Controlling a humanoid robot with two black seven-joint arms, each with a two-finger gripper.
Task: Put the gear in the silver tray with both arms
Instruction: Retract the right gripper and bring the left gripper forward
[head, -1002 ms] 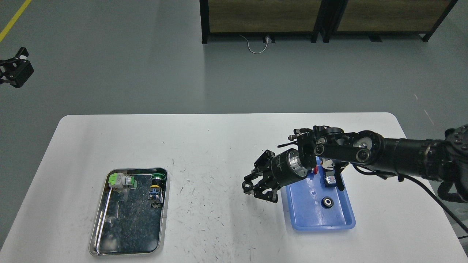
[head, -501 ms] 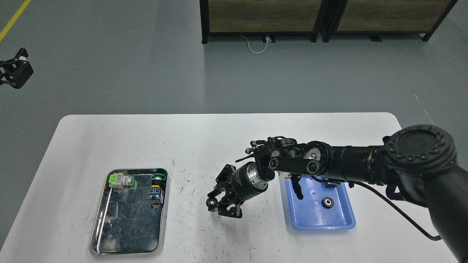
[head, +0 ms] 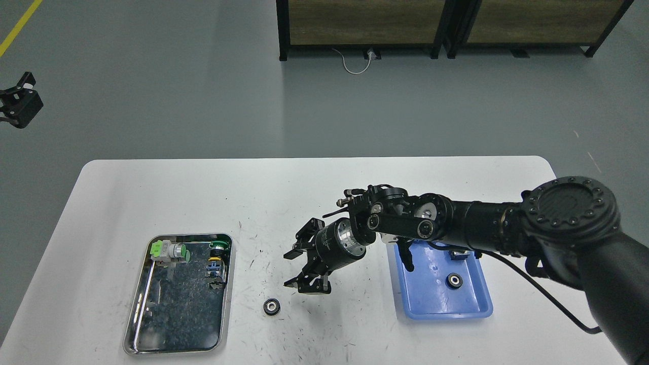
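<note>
Meanwhile a toothed black gear [head: 272, 306] lay flat on the scuffed white counter [head: 314, 192], between the shiny silver tray [head: 180, 345] and the blue plastic tray [head: 421, 299]. Right fingers [head: 294, 253] stood spread and empty just above it; left fingers [head: 17, 104] couldn't be judged.

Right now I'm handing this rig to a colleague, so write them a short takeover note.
Right gripper: open, empty, above the table.
Left gripper: far off at the left edge, state unclear.
One gear lies on the table between the silver tray and the blue tray.
A second gear sits in the blue tray.
Done: no gear in the silver tray.
Left: likely the left arm moves the table gear into the silver tray.
</note>
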